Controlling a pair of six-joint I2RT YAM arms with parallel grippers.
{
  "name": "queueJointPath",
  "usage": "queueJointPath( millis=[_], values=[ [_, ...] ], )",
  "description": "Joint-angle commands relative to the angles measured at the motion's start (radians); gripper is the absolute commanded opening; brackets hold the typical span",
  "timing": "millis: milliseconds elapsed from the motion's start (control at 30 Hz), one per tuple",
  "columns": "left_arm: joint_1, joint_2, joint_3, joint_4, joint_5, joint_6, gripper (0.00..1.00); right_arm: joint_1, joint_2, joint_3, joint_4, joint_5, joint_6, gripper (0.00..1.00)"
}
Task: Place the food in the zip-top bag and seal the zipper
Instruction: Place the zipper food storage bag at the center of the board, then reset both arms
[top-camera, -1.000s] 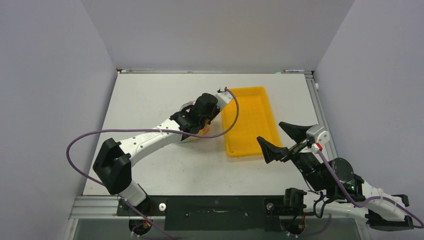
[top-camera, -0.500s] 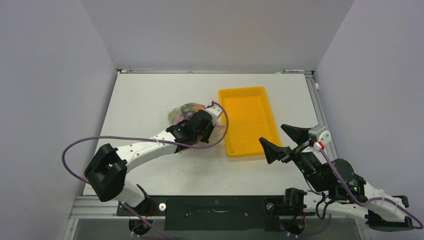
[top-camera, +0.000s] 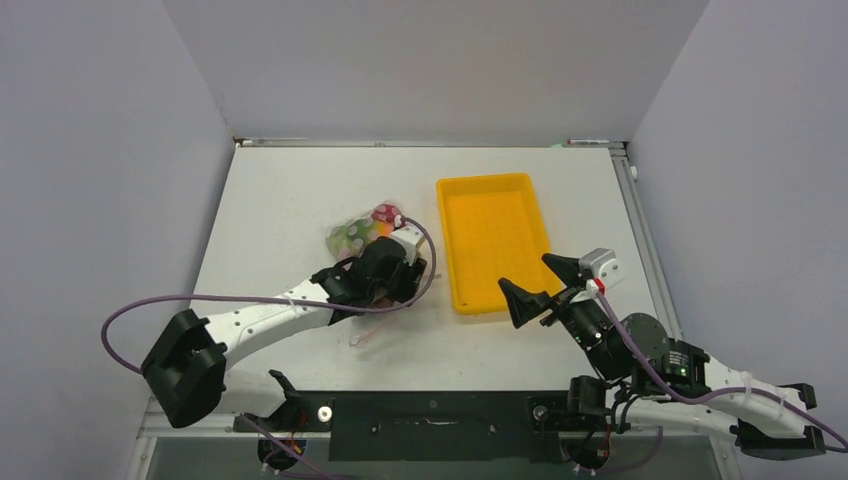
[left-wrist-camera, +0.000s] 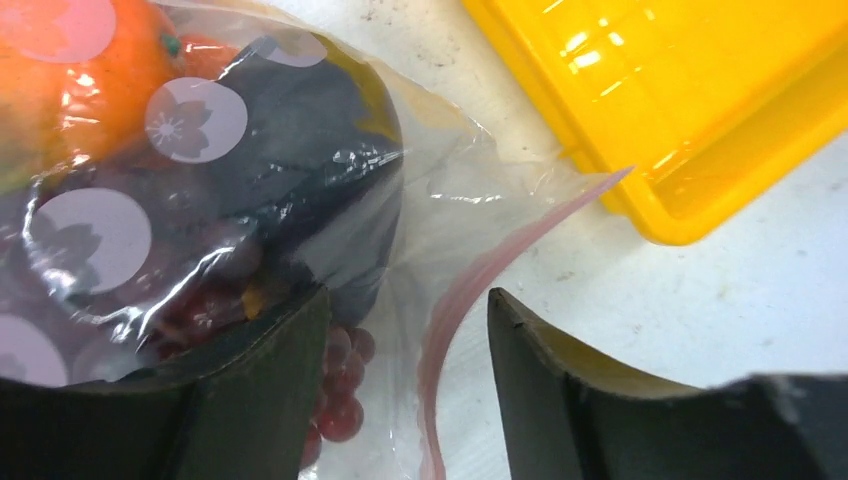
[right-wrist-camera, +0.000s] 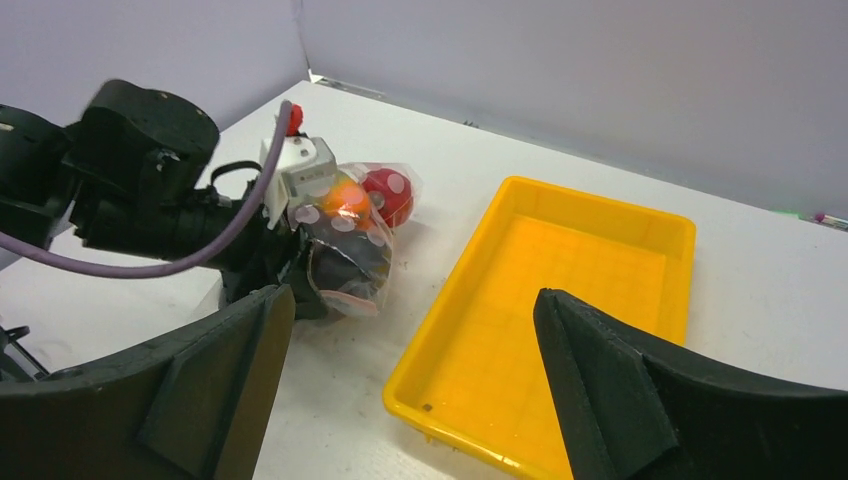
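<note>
The zip-top bag (top-camera: 362, 228), clear with pale round dots, lies on the table just left of the yellow tray. The food is inside it: an orange piece (left-wrist-camera: 70, 60), a dark eggplant (left-wrist-camera: 300, 150), red-purple grapes (left-wrist-camera: 340, 395) and a red tomato (right-wrist-camera: 386, 194). The pink zipper (left-wrist-camera: 470, 290) curves along the bag's edge and passes between the jaws of my left gripper (left-wrist-camera: 408, 300), which stands open and clamps nothing. The left gripper (top-camera: 385, 272) sits over the bag's near end. My right gripper (top-camera: 523, 272) hangs wide open and empty above the tray's near right corner.
The yellow tray (top-camera: 455, 240) is rigid and holds nothing; it lies right of the bag, and its near corner (right-wrist-camera: 420, 385) shows between my right fingers. The left arm's purple cable (top-camera: 200, 298) loops over the table's left side. Grey walls enclose the table.
The left arm has drawn back toward the near edge, and its jaws, shut before, have opened and released the bag. The right gripper has shifted only slightly left.
</note>
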Motion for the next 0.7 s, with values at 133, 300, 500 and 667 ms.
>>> queueJointPath(
  millis=[133,300,500,667],
  values=[
    [0.000,-0.212,-0.029,0.052,0.127,-0.026,0.71,0.001,0.108,-0.010,0.053,0.035,0.060,0.91],
    [0.001,-0.309,-0.018,0.014,0.167,-0.037,0.96,-0.001,0.168,-0.014,0.043,0.048,0.095,0.90],
    [0.012,-0.393,0.031,-0.089,0.066,-0.151,0.96,-0.009,0.251,-0.012,0.025,0.072,0.115,0.90],
    [0.032,-0.429,0.093,-0.176,0.072,-0.112,0.96,-0.092,0.336,0.005,0.017,0.016,0.131,0.90]
  ],
)
